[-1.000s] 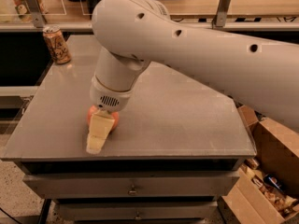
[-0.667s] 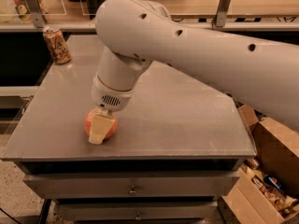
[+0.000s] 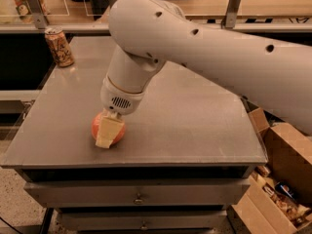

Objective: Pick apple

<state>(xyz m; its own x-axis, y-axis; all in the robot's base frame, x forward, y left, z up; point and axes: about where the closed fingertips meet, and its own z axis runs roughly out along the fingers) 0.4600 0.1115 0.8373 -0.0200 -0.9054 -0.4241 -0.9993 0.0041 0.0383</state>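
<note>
While the apple rests on the table near its front left edge, the gripper sits directly over it. Whether the gripper has clamped the fruit cannot be told. The approach appears complete and the lift appears to remain. The drink can stands at the far left, well apart.

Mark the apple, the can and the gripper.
apple [image 3: 97, 125]: camera view, bare left side of its skin.
can [image 3: 59, 47]: camera view, middle of its side.
gripper [image 3: 107, 133]: camera view, pale tip in front of the apple.
</note>
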